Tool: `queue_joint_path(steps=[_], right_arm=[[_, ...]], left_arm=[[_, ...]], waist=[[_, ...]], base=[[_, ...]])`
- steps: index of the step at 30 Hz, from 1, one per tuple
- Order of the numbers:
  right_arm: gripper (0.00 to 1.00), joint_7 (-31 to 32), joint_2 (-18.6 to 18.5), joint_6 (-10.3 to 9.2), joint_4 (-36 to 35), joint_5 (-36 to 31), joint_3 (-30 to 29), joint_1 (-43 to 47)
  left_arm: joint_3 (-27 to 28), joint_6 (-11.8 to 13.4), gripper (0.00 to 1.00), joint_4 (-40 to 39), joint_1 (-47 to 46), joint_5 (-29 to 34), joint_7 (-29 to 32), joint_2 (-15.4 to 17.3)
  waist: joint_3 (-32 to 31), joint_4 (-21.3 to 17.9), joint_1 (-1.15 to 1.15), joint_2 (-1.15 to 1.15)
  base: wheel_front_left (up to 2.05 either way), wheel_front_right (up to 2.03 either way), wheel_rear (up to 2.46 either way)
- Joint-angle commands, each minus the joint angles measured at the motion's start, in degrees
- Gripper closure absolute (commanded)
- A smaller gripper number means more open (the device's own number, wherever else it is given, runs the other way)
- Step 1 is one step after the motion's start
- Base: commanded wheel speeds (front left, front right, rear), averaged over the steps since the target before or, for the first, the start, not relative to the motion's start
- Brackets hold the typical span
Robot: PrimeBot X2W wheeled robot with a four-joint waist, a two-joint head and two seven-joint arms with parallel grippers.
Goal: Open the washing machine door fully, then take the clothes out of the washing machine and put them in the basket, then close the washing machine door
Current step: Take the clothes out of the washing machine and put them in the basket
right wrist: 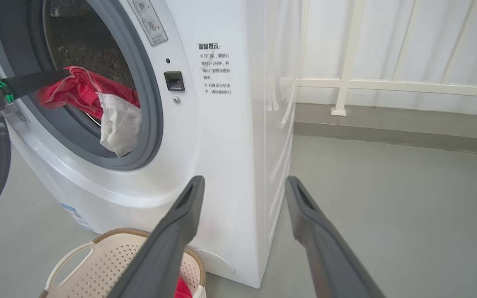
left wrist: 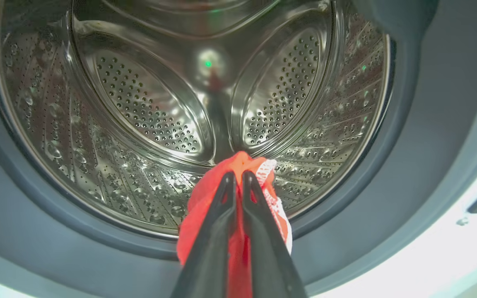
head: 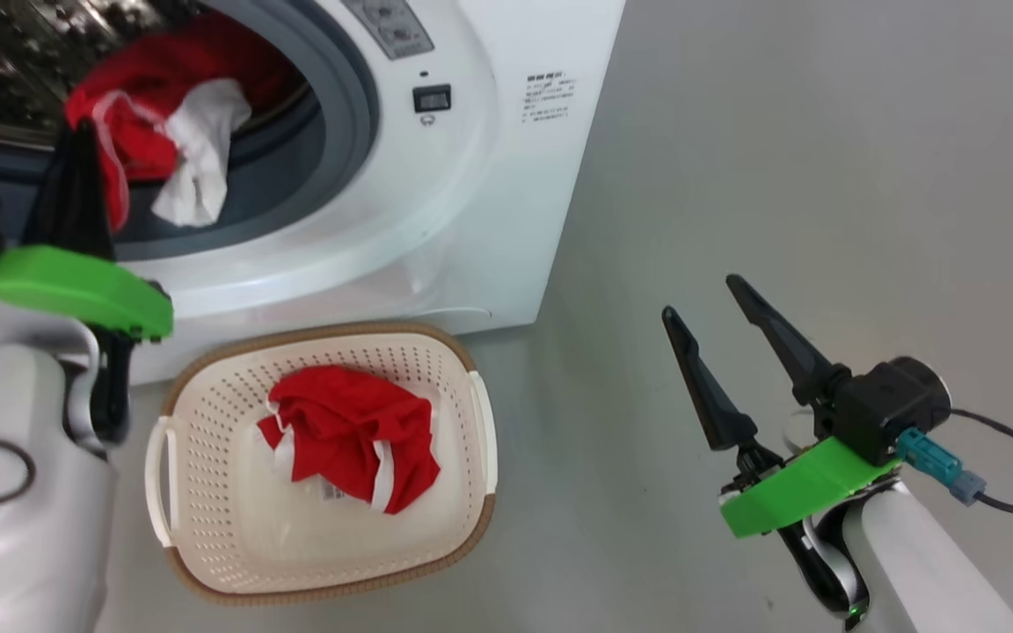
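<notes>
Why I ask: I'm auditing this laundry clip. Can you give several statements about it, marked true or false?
1. The left gripper is shut on a red garment at the mouth of the drum. True.
2. The right gripper holds clothing. False: it is open and empty.
3. The basket is empty. False: a second red garment lies in it.
4. A white cloth hangs over the grey rubber ring. True.
</notes>
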Motion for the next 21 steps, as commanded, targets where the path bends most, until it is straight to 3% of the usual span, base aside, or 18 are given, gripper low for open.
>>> queue_joint_path(steps=[1, 21], right_arm=[[0.0, -0.37, -0.01, 0.36, -1.04, 0.17, 0.72, 1.35], [0.0, -0.37, -0.2, 0.36, -0.09, -0.09, -1.07, 8.77]], left_arm=[[1.89, 0.51, 1.0, -2.73, 1.51, 0.65, -0.69, 1.95], [4.94, 3.41, 1.0, -25.33, 25.12, -0.48, 1.95, -0.64]], waist=[[-2.24, 0.55, 0.0, 0.0], [-15.47, 1.82, 0.0, 0.0]], base=[[0.0, 0.0, 0.0], [0.0, 0.0, 0.0]])
